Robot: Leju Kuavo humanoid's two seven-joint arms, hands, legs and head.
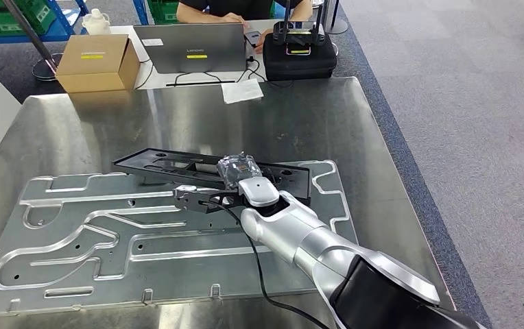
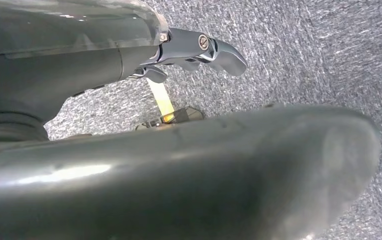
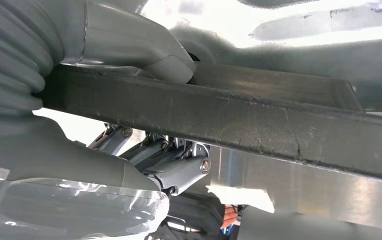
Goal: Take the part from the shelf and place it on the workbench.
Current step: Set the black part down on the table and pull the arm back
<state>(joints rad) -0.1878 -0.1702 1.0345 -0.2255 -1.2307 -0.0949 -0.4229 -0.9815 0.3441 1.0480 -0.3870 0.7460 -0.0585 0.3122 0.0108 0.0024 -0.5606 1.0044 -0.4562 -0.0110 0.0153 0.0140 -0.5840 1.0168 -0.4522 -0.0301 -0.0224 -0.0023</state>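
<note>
**Black part held over the workbench**

The right hand [image 1: 240, 171] grips the long black frame part [image 1: 177, 164], which is held above the stamped aluminium plate [image 1: 74, 240] atop the steel workbench [image 1: 177, 110]. The left hand [image 2: 199, 50] hangs above carpet, fingers apart, holding nothing.

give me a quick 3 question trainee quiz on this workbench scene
1. True or false: the right hand holds the black frame part.
2. What is the black frame part held above? A) cardboard box B) embossed metal plate C) carpet
3. Fill in: behind the workbench, a person sits at an open ____.

Key: 1 true, thumb and fingers clamp the part's bar. 2 B, the embossed metal plate. 3 laptop.
</note>
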